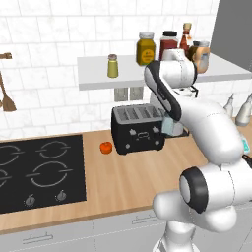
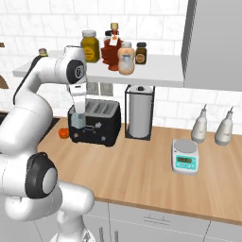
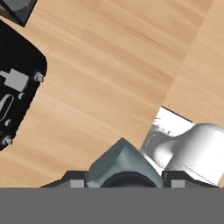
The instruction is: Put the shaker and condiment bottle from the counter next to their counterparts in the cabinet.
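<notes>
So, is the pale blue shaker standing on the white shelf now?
No, the shaker is between the fingers of the gripper, down in front of the black toaster, well below the shelf.

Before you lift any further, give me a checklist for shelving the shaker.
1. Grip: the shaker sits between the fingertips of the claw. Ok.
2. Lift: the hand view shows the counter below the shaker. Ok.
3. Side clearance: the claw hangs close to the toaster, and the gap is hard to judge. Cannot tell.
4. Landing spot: there is bare shelf on the cabinet on both sides of the yellow-green shaker. Ok.
5. Way up: the claw is out in front of the cabinet's front edge. Ok.
6. Condiment bottle: it already stands by the red bottle. Ok.
</notes>
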